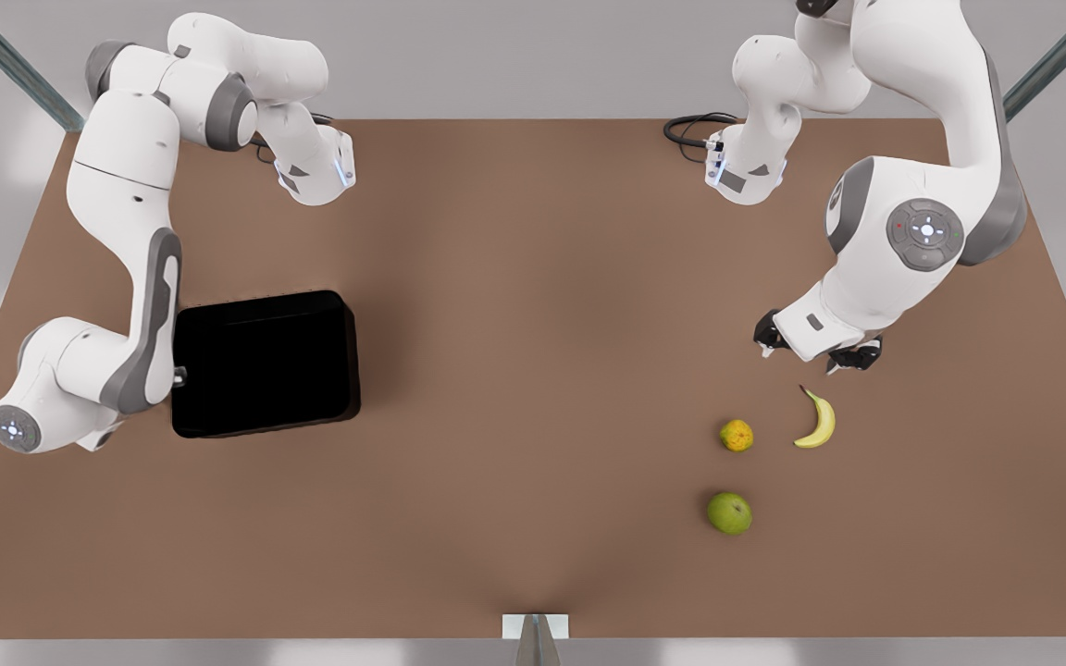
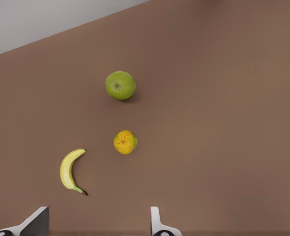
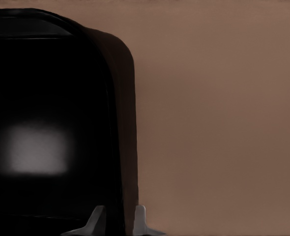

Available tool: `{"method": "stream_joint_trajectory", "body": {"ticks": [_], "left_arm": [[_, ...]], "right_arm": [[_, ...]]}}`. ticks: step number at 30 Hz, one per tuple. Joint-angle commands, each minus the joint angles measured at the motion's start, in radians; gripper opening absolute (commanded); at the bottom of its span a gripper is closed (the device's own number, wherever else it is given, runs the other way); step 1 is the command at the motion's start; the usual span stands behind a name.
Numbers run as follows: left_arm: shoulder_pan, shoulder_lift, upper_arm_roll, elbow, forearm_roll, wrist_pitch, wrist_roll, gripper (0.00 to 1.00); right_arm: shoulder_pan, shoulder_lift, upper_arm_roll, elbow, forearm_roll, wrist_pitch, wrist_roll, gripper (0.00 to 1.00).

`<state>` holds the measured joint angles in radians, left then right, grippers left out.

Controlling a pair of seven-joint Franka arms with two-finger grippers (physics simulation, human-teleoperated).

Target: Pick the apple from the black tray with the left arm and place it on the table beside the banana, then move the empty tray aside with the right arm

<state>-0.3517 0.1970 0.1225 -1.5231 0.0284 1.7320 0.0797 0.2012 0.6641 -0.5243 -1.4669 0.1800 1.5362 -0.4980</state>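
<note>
Front view: the small round green apple (image 1: 729, 512) lies on the matte brown table (image 1: 533, 370), below the curved yellow banana (image 1: 818, 421) and lumpy yellow-orange fruit (image 1: 737, 435). The glossy black rectangular tray (image 1: 265, 363) sits empty at the front view's left.

Left wrist view: the left gripper (image 2: 98, 223) hovers near the banana (image 2: 70, 169), fingers spread, empty.

Right wrist view: the right gripper (image 3: 118, 219) straddles the tray's rim (image 3: 123, 123), fingers close on either side; contact cannot be determined.

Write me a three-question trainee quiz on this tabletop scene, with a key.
1. True or false: the apple lies in the black tray.
2. Which lies nearer the banana: A the apple, B the yellow-orange fruit?
3. Fill in: the left gripper, near the banana, is ____, while the right gripper is at the tray's rim.
Key: 1 false, it lies on the table; 2 B; 3 open.
</note>
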Motion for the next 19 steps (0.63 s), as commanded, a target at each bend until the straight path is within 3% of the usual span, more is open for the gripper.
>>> {"method": "stream_joint_trajectory", "body": {"ticks": [1,3,6,8,9,11,12,14,19], "left_arm": [[0.000,-0.001,0.000,0.000,0.001,0.000,0.000,1.00],[0.000,-0.004,0.002,-0.003,0.001,0.001,0.000,1.00],[0.000,-0.005,0.000,-0.003,0.001,0.000,0.000,1.00],[0.000,-0.005,0.000,-0.003,0.001,-0.002,0.000,1.00],[0.000,-0.005,0.002,-0.003,0.001,-0.002,0.000,1.00],[0.000,-0.005,0.002,0.003,0.001,0.000,-0.006,1.00],[-0.001,-0.005,-0.001,0.009,-0.004,0.000,-0.064,1.00],[-0.003,0.001,-0.006,0.012,-0.004,0.018,-0.095,1.00],[-0.001,0.007,-0.006,0.018,-0.008,0.024,-0.094,1.00]], "right_arm": [[0.000,-0.001,-0.005,0.000,0.022,0.033,-0.100,1.00],[0.001,-0.012,-0.011,0.003,0.026,0.024,-0.102,1.00],[0.010,-0.146,0.010,0.220,0.018,-0.215,0.019,1.00],[0.007,-0.245,0.055,0.275,0.013,-0.265,0.081,1.00],[-0.002,-0.264,0.118,0.278,0.007,-0.265,0.162,1.00],[-0.224,-0.323,0.573,0.310,-0.211,-0.249,0.300,1.00],[-0.292,-0.316,0.639,0.304,-0.249,-0.246,0.303,1.00],[-0.289,-0.218,0.638,0.304,-0.300,-0.122,0.354,1.00],[-0.289,-0.201,0.638,0.304,-0.298,-0.053,0.388,1.00]]}}
